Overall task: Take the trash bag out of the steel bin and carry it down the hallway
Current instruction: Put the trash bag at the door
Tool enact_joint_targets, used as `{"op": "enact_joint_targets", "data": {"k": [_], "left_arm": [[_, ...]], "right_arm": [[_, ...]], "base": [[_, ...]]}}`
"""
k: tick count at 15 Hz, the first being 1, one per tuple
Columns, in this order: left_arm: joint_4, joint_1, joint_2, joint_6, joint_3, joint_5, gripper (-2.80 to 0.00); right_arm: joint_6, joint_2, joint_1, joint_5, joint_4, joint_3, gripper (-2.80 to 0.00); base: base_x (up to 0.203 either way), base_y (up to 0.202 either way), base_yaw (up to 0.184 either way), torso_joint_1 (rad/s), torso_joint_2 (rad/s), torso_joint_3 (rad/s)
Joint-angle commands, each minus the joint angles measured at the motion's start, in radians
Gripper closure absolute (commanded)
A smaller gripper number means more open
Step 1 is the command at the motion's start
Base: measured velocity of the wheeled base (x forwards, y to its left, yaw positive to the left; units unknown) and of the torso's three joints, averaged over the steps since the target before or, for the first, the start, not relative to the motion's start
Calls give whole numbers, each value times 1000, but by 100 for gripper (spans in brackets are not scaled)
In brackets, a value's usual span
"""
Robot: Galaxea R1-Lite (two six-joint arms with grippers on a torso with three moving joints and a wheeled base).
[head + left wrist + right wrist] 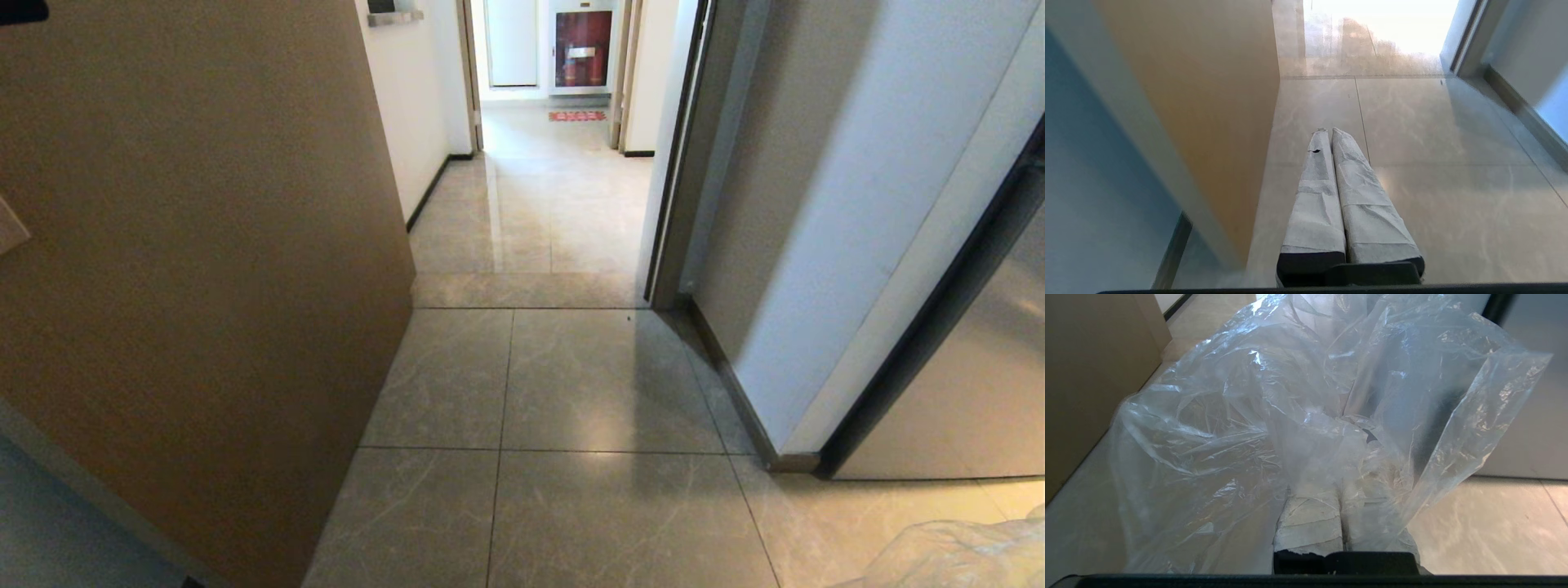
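Observation:
The trash bag (1229, 416) is thin, clear, crinkled plastic. It billows over my right gripper (1340, 486), whose white-wrapped fingers (1310, 522) are shut on it, their tips hidden under the film. A corner of the bag (963, 555) shows at the bottom right of the head view, above the tiles. My left gripper (1329, 131) hangs over the floor beside the brown open door, shut and holding nothing. The hallway (531, 204) of grey-beige marbled tiles runs straight ahead. The steel bin is out of view.
A brown open door stands close on the left. On the right are a white wall corner (816, 204) and a dark-framed grey door (980, 367). Far down the corridor lie a red mat (577, 116) and a red-fronted cabinet (583, 49).

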Motion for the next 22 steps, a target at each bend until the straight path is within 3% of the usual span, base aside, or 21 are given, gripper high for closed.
{"op": "enact_joint_targets", "data": {"k": [1, 22], "left_arm": [[0, 0, -1, -1, 0, 0, 0], [1, 0, -1, -1, 0, 0, 0]], "right_arm": [[0, 2, 0, 0, 0, 2, 0], [0, 2, 0, 0, 0, 2, 0]], "base": [[193, 0, 4, 5, 2, 5], [192, 0, 1, 2, 1, 3]]}}
